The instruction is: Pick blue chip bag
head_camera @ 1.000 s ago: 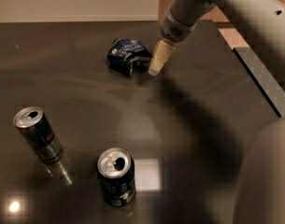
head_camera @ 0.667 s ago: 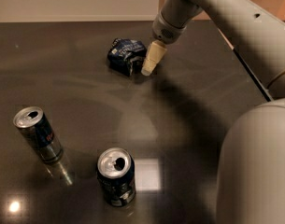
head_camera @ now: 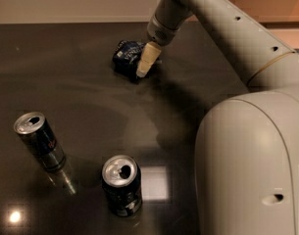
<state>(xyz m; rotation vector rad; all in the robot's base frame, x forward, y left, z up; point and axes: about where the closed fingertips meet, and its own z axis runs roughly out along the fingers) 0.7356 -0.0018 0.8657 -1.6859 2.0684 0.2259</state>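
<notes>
The blue chip bag [head_camera: 125,56] is a small crumpled dark-blue foil bag with white lettering. It lies on the dark glossy table [head_camera: 80,97] toward the back, left of centre. My gripper [head_camera: 143,67] reaches down from the upper right on the pale arm. Its cream-coloured fingers [head_camera: 146,60] sit at the bag's right edge, touching or just over it. The bag's right side is partly hidden behind the fingers.
Two dark drink cans with open silver tops stand in the foreground: one at the left [head_camera: 38,140], one near the bottom centre [head_camera: 121,185]. The arm's large pale body [head_camera: 252,165] fills the right side. A pale wall [head_camera: 65,4] runs behind the table.
The gripper has moved left and down toward the chip bag, from beside it to its right edge. The arm's body has swung further into the right of the view. The cans have not moved.
</notes>
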